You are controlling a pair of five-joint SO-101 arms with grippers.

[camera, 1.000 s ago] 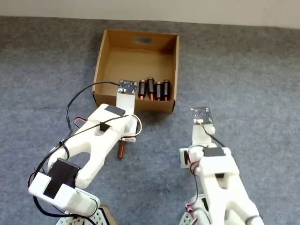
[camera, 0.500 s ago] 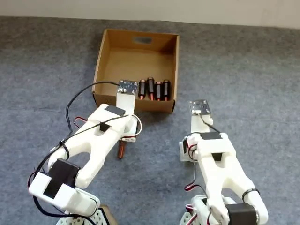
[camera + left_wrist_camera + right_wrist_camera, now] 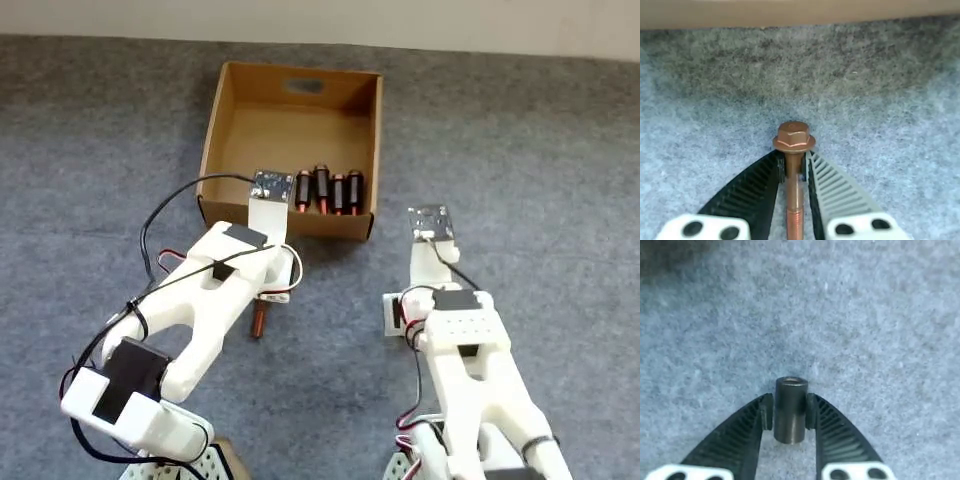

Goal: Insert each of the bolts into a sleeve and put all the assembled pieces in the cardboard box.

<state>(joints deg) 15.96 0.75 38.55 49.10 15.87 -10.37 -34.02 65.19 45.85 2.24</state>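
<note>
Left gripper (image 3: 794, 167) first: its two ribbed fingers, one black and one pale, are clamped on a copper-coloured bolt (image 3: 794, 195). They pinch the smooth shank just under the flanged hex head, and the threaded end points back toward the wrist. From the high view I see that threaded tip poking out beneath the left arm (image 3: 215, 290), over the grey carpet (image 3: 90, 150) and a little short of the cardboard box (image 3: 290, 70). The box's tan wall shows as a band ahead of the bolt head in the left wrist view. Moving right, the box stands open-topped, and four assembled pieces (image 3: 330, 190) lie side by side against the wall nearest the arms, in the right-hand corner. Each is a dark sleeve with copper showing at the ends. Further right, the right gripper (image 3: 788, 410) is open around a single sleeve (image 3: 790, 412), a short dark cylinder with a hollow open end facing away from the wrist. It lies between two black ribbed fingers on the carpet, well apart from the box.
</note>
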